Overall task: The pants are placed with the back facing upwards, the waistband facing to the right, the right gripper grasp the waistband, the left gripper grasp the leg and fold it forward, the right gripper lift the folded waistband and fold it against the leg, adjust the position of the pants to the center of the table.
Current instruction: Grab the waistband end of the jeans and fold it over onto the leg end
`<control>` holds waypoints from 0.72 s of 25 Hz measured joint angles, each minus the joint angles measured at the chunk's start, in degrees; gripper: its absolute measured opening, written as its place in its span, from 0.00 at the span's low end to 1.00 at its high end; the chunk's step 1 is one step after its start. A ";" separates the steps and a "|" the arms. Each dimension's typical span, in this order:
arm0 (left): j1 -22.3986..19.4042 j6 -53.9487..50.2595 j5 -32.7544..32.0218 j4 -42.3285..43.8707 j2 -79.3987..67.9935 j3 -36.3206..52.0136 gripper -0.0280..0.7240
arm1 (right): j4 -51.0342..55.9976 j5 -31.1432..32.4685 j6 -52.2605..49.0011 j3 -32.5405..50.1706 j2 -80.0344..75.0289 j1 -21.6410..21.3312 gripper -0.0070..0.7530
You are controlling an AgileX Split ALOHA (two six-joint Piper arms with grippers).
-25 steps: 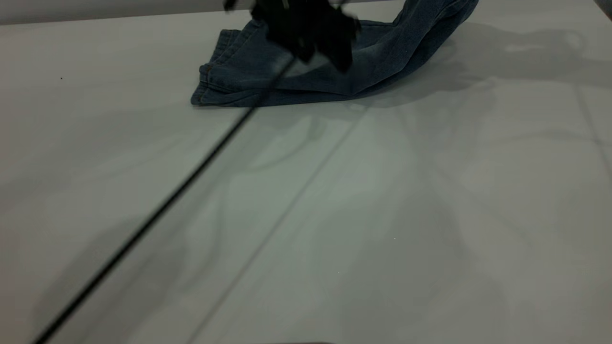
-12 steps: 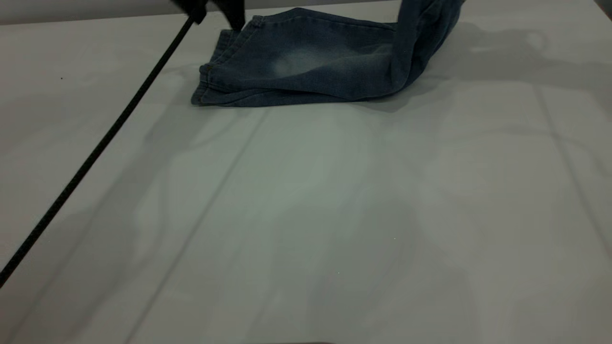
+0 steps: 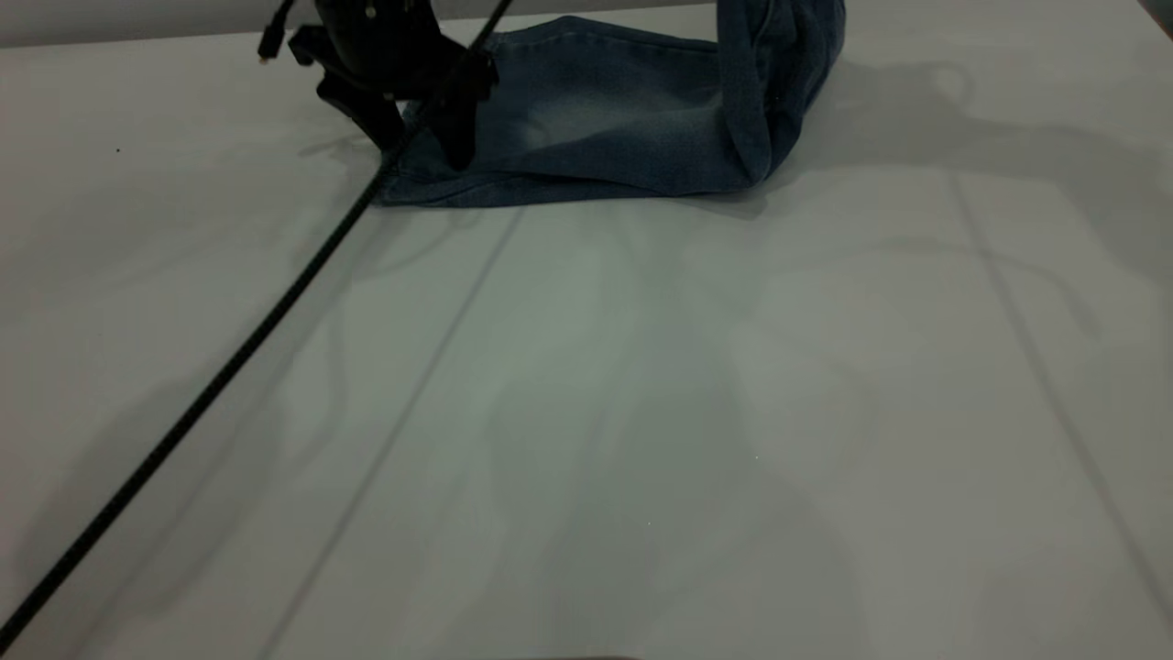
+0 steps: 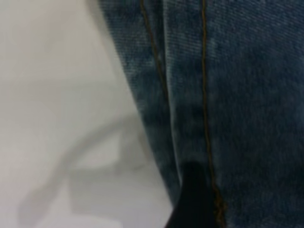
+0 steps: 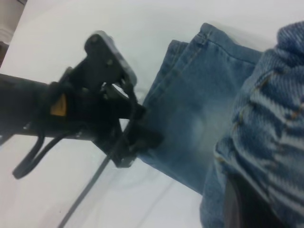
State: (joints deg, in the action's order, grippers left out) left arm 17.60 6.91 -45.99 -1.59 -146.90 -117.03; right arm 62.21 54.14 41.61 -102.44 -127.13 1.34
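Left gripper (image 3: 417, 147) is set at the hem of the pants (image 3: 596, 128), fingers spread; the hem should be pinned while the lifted waistband (image 3: 765, 82) is folded over at the table's (image 3: 641, 412) far edge. Left wrist view: one fingertip (image 4: 192, 194) rests at the hem seam. Right wrist view: the right gripper (image 5: 247, 204) is clamped on denim.

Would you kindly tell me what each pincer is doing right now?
Left pincer: open, at the pants' hem.
Right pincer: shut on the waistband, lifted.
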 joint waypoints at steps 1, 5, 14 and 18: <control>0.00 0.00 -0.07 -0.06 -0.15 -0.21 0.72 | 0.00 -0.30 0.00 0.00 0.00 0.38 0.12; 0.24 0.06 -0.26 -0.33 -0.30 -0.51 0.72 | 0.51 -3.20 0.00 0.00 0.00 2.35 0.12; 0.64 -0.18 -10.61 2.26 -0.52 -10.47 0.72 | 1.38 -14.07 0.57 0.00 0.00 8.44 0.12; -1.25 -2.49 -17.58 7.28 0.91 -17.85 0.72 | 1.87 -18.67 0.89 0.00 -0.45 10.83 0.12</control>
State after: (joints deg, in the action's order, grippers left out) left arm 16.34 4.42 -63.57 5.69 -145.99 -134.88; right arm 64.08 35.47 42.49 -102.44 -127.57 12.17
